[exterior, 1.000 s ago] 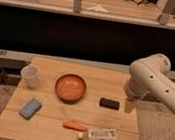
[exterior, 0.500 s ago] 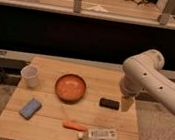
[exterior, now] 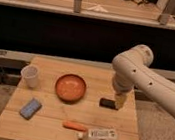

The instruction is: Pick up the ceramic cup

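The gripper (exterior: 119,101) hangs low at the bench's (exterior: 49,135) right side, just beside a small dark block (exterior: 107,103); whether it is released or clenched I cannot tell. The ceramic cup (exterior: 30,76) stands upright near the far-left edge, well apart from it. The orange bowl (exterior: 70,88) sits between them, so a low sweep across could clip its rim or nudge the block. A hard approach might tip the light cup or push it off the edge. A blue pad (exterior: 31,108), an orange stick (exterior: 74,126) and a white bottle (exterior: 101,135) lie nearer the front, out of the path.
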You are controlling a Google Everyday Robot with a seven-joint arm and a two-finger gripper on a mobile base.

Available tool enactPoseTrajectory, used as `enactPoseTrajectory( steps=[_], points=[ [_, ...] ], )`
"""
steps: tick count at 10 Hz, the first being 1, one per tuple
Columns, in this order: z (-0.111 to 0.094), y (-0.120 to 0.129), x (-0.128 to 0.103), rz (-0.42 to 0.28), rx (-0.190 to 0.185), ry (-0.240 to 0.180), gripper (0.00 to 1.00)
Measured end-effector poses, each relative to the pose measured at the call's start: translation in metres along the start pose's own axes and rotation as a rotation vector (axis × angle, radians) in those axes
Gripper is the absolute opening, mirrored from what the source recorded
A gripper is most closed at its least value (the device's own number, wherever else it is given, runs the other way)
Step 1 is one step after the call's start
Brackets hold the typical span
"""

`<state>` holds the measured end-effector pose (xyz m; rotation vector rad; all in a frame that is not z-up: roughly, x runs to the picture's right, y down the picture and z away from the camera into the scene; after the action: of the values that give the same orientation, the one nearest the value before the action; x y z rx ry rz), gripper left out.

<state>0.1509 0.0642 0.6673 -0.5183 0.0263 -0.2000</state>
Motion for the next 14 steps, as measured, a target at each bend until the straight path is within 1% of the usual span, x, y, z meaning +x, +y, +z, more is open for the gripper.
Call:
enactPoseTrajectory(
  steps=[2, 4, 6, 8, 10, 12, 14],
  points=[
    [-0.003, -0.009, -0.022, -0.034, 0.006, 0.010, 0.79],
    [-0.004, -0.013, -0.026, -0.049, 0.007, 0.019, 0.79],
    [-0.005, -0.024, -0.040, -0.086, 0.017, 0.029, 0.79],
    [-0.007, -0.038, -0.067, -0.116, 0.029, 0.035, 0.79],
    [-0.009, -0.046, -0.074, -0.139, 0.035, 0.044, 0.79],
    [-0.011, -0.056, -0.084, -0.170, 0.049, 0.046, 0.79],
    [-0.013, -0.072, -0.104, -0.205, 0.071, 0.040, 0.79]
  ],
)
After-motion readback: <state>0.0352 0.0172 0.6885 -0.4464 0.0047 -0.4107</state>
